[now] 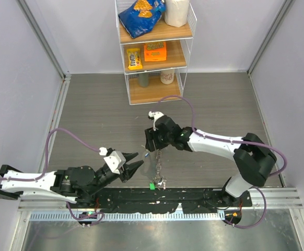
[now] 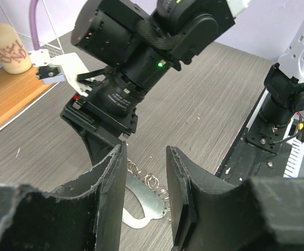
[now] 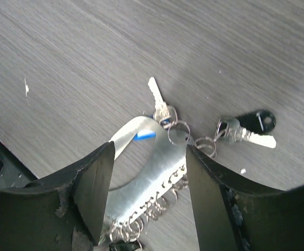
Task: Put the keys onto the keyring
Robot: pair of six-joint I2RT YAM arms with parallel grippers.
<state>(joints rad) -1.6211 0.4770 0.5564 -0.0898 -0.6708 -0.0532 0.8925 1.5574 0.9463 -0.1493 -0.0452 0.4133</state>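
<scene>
Both arms' jaws stand spread, the right pair over keyring (image 3: 154, 175) and keys (image 3: 247, 129).

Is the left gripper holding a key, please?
No, the left gripper stands open, its fingers gripping nothing.

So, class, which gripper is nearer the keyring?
Right. The right gripper sits over the keyring, its jaws either side; the left gripper is just to its left, jaws pointing at it.

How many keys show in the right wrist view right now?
2. One key lies just past the keyring's tip, blade pointing away; the black-headed key lies beside it, on the table. Others may be hidden behind the fingers.
</scene>
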